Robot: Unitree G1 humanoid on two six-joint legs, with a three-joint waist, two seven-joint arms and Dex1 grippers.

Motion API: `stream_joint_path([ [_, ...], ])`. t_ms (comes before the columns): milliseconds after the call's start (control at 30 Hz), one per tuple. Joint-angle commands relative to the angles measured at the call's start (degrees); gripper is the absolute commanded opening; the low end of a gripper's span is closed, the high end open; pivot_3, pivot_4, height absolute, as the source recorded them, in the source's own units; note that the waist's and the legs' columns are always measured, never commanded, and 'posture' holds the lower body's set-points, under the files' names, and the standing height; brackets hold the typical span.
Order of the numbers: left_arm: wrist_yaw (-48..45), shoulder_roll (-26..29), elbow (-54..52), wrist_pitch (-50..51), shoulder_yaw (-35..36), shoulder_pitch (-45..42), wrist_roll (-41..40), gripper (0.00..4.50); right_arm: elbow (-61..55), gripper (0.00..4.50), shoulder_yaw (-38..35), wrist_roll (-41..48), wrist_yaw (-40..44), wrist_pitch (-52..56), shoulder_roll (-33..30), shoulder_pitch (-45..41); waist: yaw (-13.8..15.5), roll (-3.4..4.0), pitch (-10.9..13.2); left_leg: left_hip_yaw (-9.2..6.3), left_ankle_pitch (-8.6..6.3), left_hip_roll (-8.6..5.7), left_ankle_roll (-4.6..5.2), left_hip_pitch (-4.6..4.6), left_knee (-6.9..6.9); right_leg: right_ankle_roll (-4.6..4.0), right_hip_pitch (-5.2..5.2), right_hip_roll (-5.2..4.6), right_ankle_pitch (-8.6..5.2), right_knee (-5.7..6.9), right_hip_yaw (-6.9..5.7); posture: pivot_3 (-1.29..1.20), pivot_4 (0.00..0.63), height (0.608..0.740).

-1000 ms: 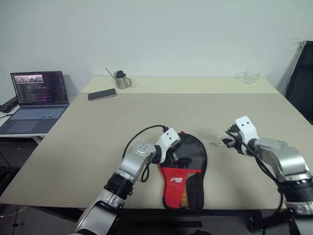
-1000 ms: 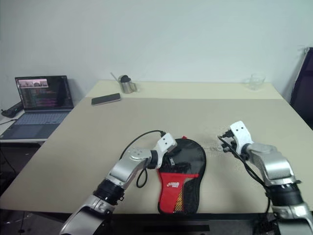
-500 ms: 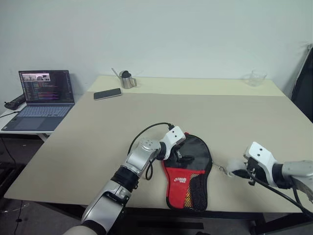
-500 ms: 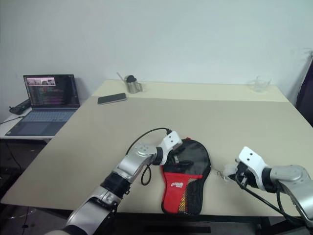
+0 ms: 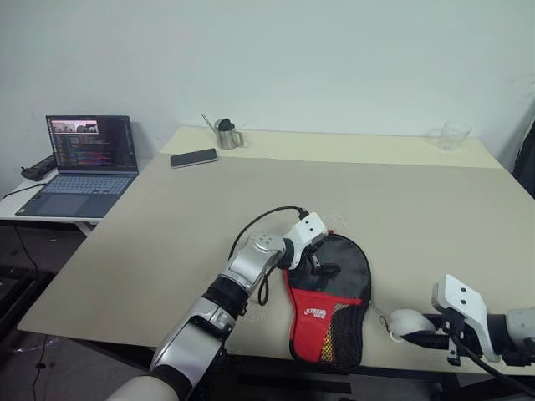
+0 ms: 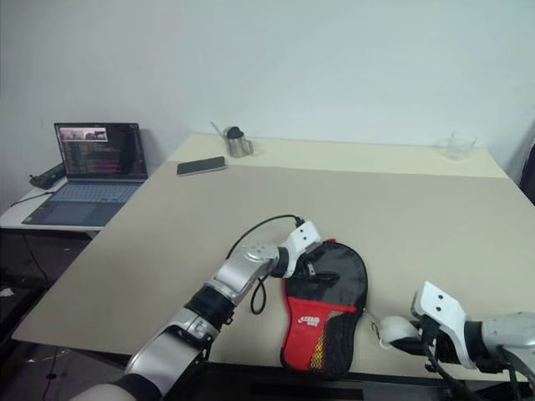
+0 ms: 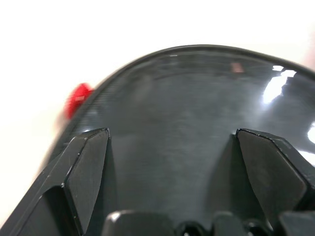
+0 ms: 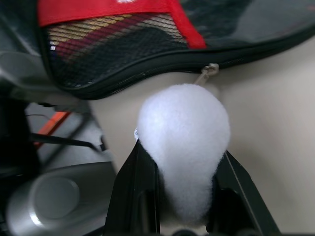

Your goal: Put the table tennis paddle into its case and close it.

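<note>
While resting on a beige table (image 5: 167,217), left to right: laptop (image 5: 84,159) on a side desk, phone (image 5: 194,157) and metal cup (image 5: 224,134) far back. Left gripper (image 5: 316,266) spread wide over the case's (image 5: 338,288) black round end, gripping nothing. Paddle apparently inside; striped handle showing through the mesh in the right wrist view. Right gripper (image 8: 184,196) at the near edge, pinching the white ball charm (image 8: 183,142), tethered to the zip.
</note>
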Motion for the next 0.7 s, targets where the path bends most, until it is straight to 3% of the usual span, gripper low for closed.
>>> stream_joint_path([
  [33, 0.7, 0.1, 4.8, 0.8, -2.1, 1.0, 3.7, 4.5, -3.8, 0.66, 2.1, 0.5, 3.7, -0.3, -2.4, 4.3, 0.1, -0.04, 0.0, -0.04, -0.03, -0.14, 0.05, 0.0, 0.0, 0.13, 0.03, -0.04, -0.08, 0.0, -0.01, 0.0, 0.15, 0.74],
  [333, 0.0, -0.6, 5.3, 0.4, -2.3, 1.1, 4.3, 4.5, -0.8, 0.65, 9.6, -4.4, -1.0, -1.7, -1.9, 0.3, 0.0, -0.35, -0.3, -0.03, -0.2, -0.34, 0.24, 0.04, 0.04, 0.32, 0.18, -0.46, -0.18, -0.18, -0.01, 0.0, 0.15, 0.74],
  [700, 0.5, 0.3, 6.2, 0.1, -1.6, 0.8, 4.8, 4.5, -5.4, 0.65, 8.2, 1.1, 8.4, -4.3, -5.5, 3.7, -0.3, -0.35, -0.6, -0.03, -0.21, -0.32, 0.26, 0.07, 0.06, 0.48, 0.22, -0.45, -0.27, -0.13, -0.02, 0.0, 0.15, 0.74],
])
